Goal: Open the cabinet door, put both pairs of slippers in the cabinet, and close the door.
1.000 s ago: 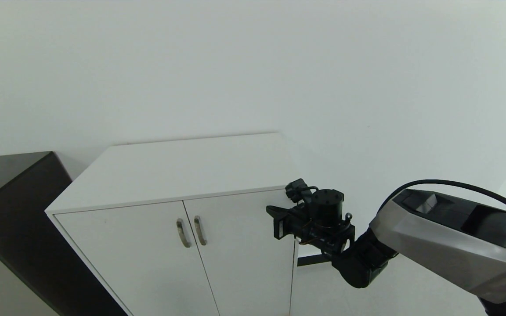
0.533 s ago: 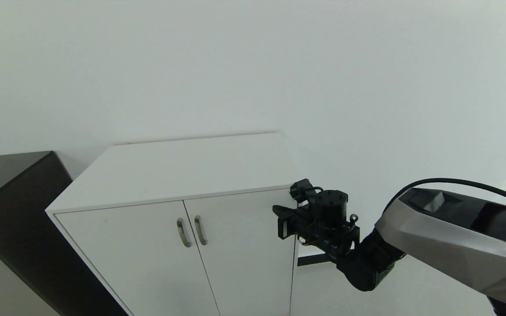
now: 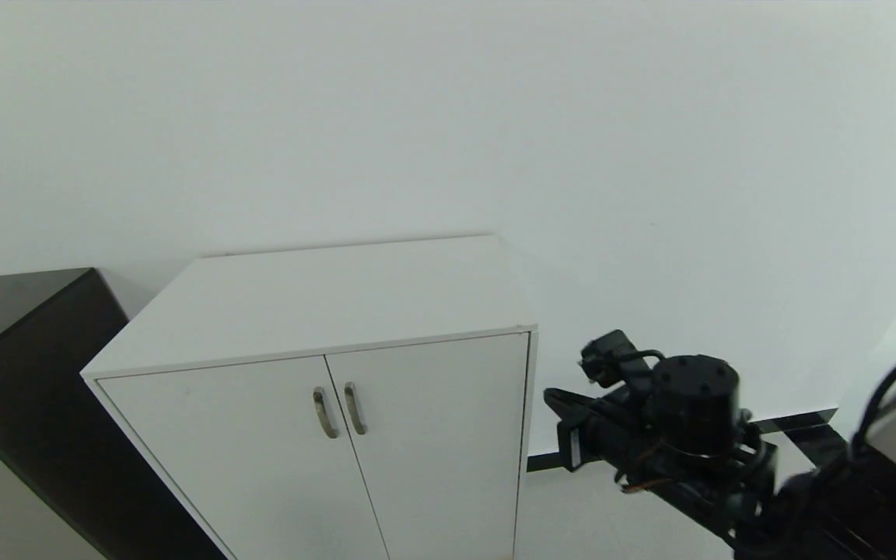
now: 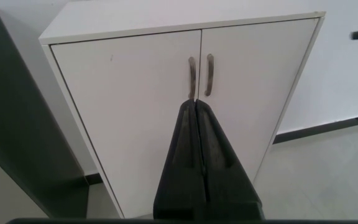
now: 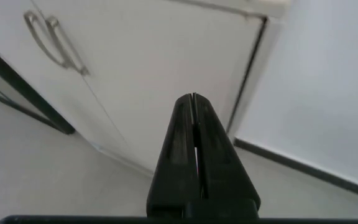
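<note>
Furthest left, a dark piece of furniture (image 3: 28,389) stands a little apart from the white cabinet (image 3: 323,303), which backs onto a plain pale wall (image 3: 650,155).

The cabinet's two doors are both shut. The left door (image 3: 246,459) and the right door (image 3: 440,435) meet at a thin seam down the middle. A curved metal handle sits on each side of that seam: the left handle (image 3: 324,413) and the right handle (image 3: 354,408), close together and upright near the top of the doors.

My left fingers (image 4: 197,115) are pressed flat together with nothing between them. They point at the seam just under the handles and are held back from the front of the cabinet.

To the right of the cabinet, past its front right corner and apart from it, my right fingers (image 5: 189,109) are also closed on each other and hold nothing. They point at the cabinet's right edge, low down, above the pale floor (image 5: 55,180). Behind them a dark skirting strip (image 3: 794,422) runs along the foot of the wall.
</note>
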You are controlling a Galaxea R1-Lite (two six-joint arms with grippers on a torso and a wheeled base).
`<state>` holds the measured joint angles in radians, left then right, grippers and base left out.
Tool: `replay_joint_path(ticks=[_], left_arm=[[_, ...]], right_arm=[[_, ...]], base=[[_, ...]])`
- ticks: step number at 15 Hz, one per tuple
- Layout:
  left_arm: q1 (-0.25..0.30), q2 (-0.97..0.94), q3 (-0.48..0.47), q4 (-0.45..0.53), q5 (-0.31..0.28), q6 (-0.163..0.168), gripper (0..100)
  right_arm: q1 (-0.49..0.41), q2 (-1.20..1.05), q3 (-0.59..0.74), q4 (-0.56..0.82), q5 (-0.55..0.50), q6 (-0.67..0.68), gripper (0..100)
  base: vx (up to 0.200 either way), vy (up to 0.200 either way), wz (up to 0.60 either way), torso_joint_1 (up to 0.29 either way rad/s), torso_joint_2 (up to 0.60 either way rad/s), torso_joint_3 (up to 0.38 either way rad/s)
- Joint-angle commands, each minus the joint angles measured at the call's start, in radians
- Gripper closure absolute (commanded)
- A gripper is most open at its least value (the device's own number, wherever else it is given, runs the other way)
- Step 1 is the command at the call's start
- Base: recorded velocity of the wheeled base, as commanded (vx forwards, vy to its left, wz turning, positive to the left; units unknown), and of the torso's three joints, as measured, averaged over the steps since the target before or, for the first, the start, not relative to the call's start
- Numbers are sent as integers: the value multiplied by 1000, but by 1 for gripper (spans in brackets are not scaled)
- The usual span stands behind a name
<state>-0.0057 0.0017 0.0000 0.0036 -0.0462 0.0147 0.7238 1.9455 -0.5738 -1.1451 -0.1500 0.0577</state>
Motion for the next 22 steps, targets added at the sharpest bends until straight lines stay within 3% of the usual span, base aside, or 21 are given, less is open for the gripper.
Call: replay_joint_path(ticks=[1, 5, 7, 10, 12, 14, 16, 22], left_arm=[[0, 0, 0, -1, 0, -1, 100], [0, 0, 0, -1, 2, -9, 100], [0, 0, 0, -1, 2, -12, 100], [0, 0, 0, -1, 2, -12, 100], [0, 0, 0, -1, 2, -13, 100], [0, 0, 0, -1, 2, -13, 100], [0, 0, 0, -1, 2, -13, 100], [0, 0, 0, -1, 3, -15, 100]], right_arm=[[-6, -266, 270, -1, -86, -4, 100], [-6, -548, 569, 7, -203, -4, 100], [-15, -752, 572, 229, -280, 10, 100], [-44, -1080, 574, 597, -290, 13, 100], [-118, -1231, 574, 771, -283, 28, 100], [-136, -1343, 574, 912, -283, 45, 100], [-185, -1389, 574, 981, -292, 70, 100], [-698, -1689, 551, 1148, -296, 67, 100]], base=[[0, 0, 0, 0, 0, 0], [0, 0, 0, 0, 0, 0], [0, 0, 0, 0, 0, 0], [0, 0, 0, 0, 0, 0], [0, 0, 0, 0, 0, 0], [0, 0, 0, 0, 0, 0], [0, 0, 0, 0, 0, 0], [0, 0, 0, 0, 0, 0]])
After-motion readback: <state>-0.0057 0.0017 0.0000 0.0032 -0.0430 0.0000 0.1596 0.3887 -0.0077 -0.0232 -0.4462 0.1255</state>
